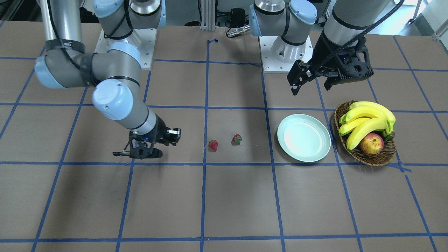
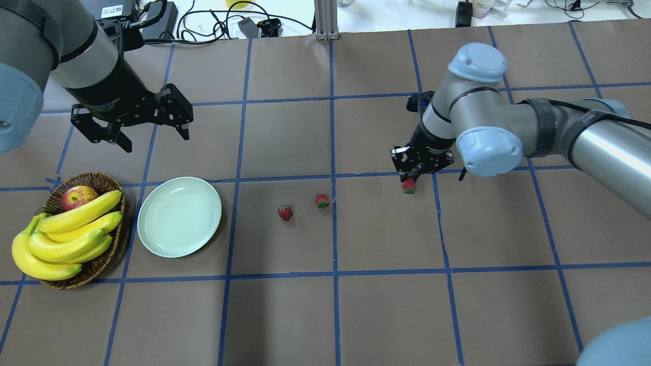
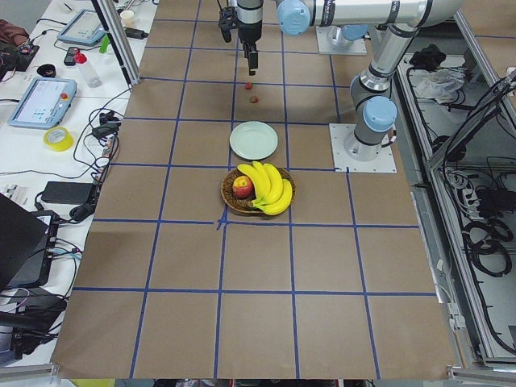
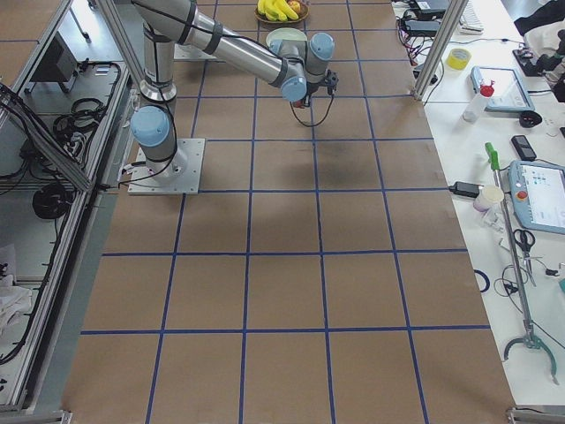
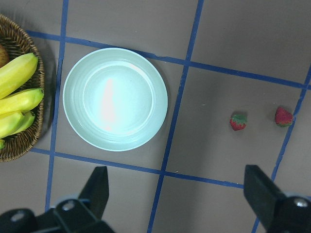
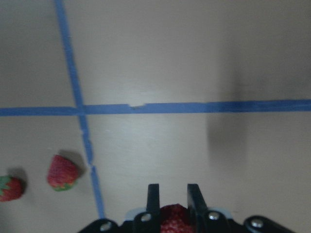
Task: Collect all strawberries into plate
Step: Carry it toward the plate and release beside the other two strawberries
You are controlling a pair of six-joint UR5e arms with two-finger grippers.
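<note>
Since the right gripper (image 1: 140,152) is the arm carrying fruit, what matters is where the plate (image 1: 303,137) lies from it.

Front-facing view: plate well apart from this gripper, toward the robot's left; first loose strawberry (image 1: 213,145) and second loose strawberry (image 1: 237,139) lie on the table between them; gripper low, its load hidden from this side; left gripper (image 1: 312,87) hangs raised just behind the plate on the base side, jaws spread wide, nothing in them.

Overhead view: held strawberry (image 2: 408,185) shows red just under the right gripper's fingertips; cannot tell whether it clears the table; plate bare, leftward of the gripper and slightly nearer the robot; both loose berries sit almost on that line; basket (image 2: 96,264) of bananas and an apple just beyond the plate.

Side views: too small to add anything; the right one confirms the plate lies past the right gripper, along the table.

Left wrist view: plate below and ahead of the open fingers (image 5: 97,187); no fruit on it; loose berries off to one side.

Right wrist view: fingers (image 6: 153,201) drawn to a narrow gap, pinching the held strawberry at the bottom edge; berry's axis not readable.

Judgement: the carry runs leftward, lifted enough to pass over the loose berries; left arm is nearer the plate but empty; none of three delivered.
</note>
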